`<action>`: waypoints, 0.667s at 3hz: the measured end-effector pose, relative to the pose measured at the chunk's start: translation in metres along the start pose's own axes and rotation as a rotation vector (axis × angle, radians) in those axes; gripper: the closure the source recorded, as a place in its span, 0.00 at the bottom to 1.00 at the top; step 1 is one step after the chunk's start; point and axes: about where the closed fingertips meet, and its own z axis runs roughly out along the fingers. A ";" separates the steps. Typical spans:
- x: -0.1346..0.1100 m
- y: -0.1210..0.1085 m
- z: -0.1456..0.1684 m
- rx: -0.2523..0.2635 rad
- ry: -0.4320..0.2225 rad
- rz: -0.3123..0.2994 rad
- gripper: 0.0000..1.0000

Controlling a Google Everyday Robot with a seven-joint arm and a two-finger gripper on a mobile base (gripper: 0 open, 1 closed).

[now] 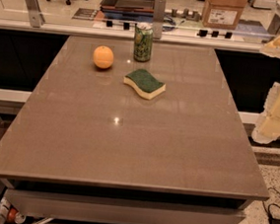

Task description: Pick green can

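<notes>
The green can (142, 42) stands upright near the far edge of the brown table (127, 142), a little left of its middle. It is green with pale print and a silver top. My gripper (270, 124) is at the far right of the view, a pale cream shape hanging beside the table's right edge. It is well to the right of the can and nearer to me, and touches nothing on the table.
An orange (103, 57) sits left of the can. A yellow sponge with a green top (144, 83) lies just in front of the can. A glass partition with metal posts (158, 16) runs behind the table. Cables (276, 216) lie on the floor at right.
</notes>
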 end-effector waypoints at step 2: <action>-0.003 -0.006 -0.002 0.024 -0.029 0.013 0.00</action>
